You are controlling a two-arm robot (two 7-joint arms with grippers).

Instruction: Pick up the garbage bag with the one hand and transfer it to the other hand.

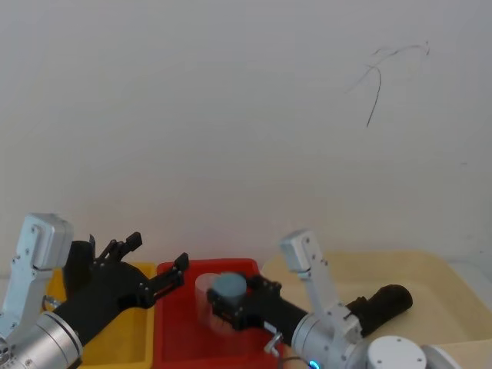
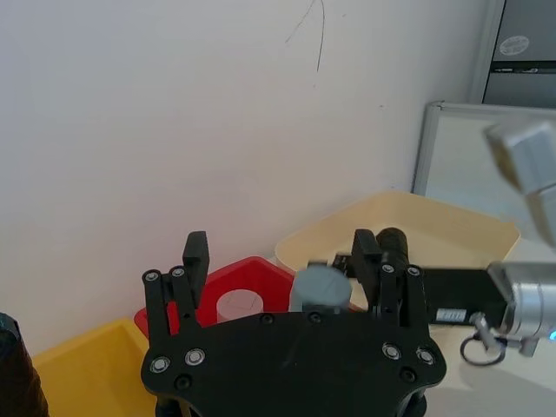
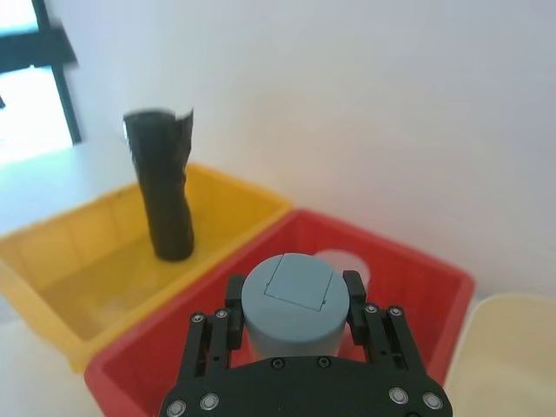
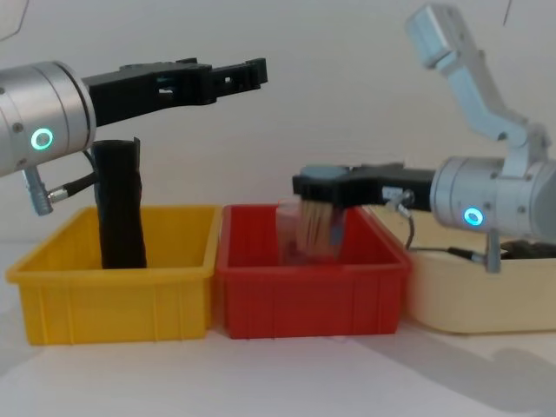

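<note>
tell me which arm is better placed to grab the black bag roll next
Left. Its open pincer hangs just above the bag roll standing in the yellow bin. The right pincer is shut on a grey-capped container over the red bin.

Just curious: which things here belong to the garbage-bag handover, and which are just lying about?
Job: garbage bag, left gripper with jaws open, right gripper.
Lying about: yellow bin, red bin, beige tub, grey-capped jar in the right gripper's jaws, black roll in the tub.
</note>
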